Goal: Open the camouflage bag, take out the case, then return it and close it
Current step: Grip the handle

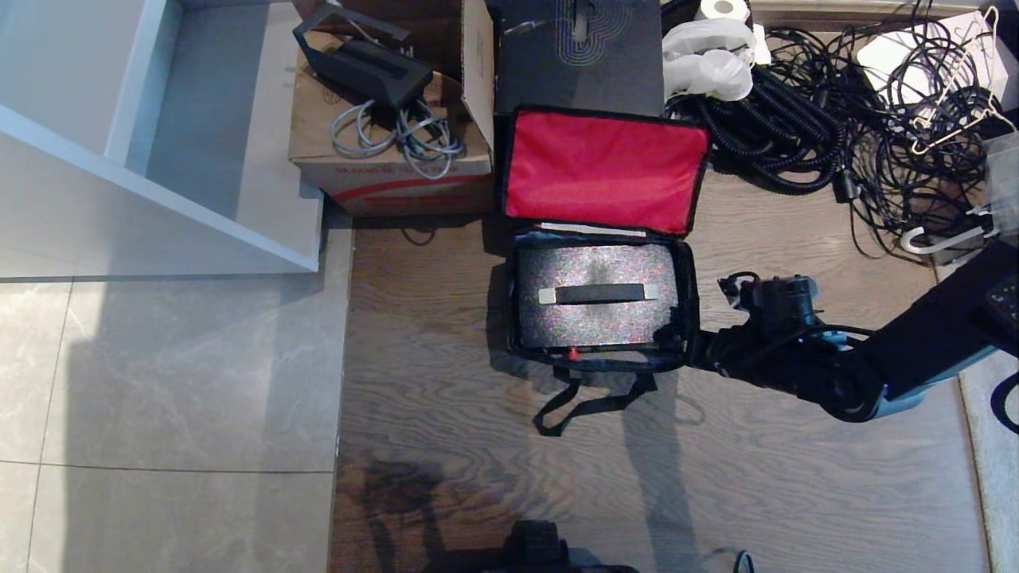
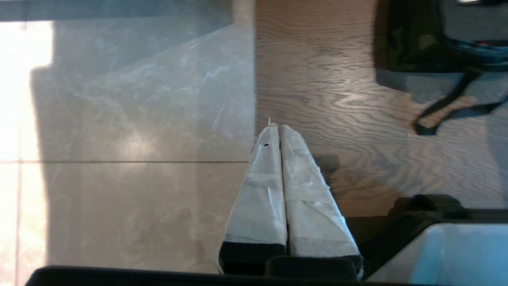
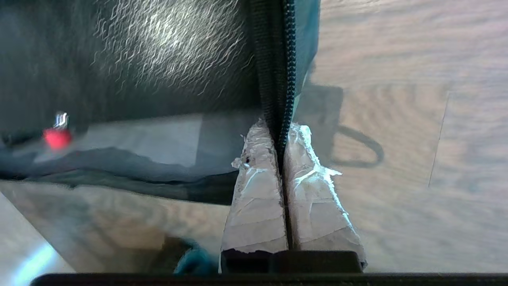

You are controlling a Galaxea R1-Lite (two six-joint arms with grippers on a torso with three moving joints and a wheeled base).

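Nearest the robot, the left pincer hangs over the floor where grey tile meets brown wood, its taped fingers pressed together on nothing. Farther out on the wood floor a black strap trails from the front of the camouflage bag, which lies open with its red-lined lid thrown back and leaning against a black box behind it. The case lies flat inside the bag — handle up, a small red latch at its near edge. The right arm reaches in from the right, and the right pincer sits at the bag's near right corner, just beside the case; its taped fingers are pinched on the zipper edge of the bag's rim, one inside the wall and one outside. Beyond, to the left, stands a cardboard box with grey cables — to the right, a tangle of black cords.
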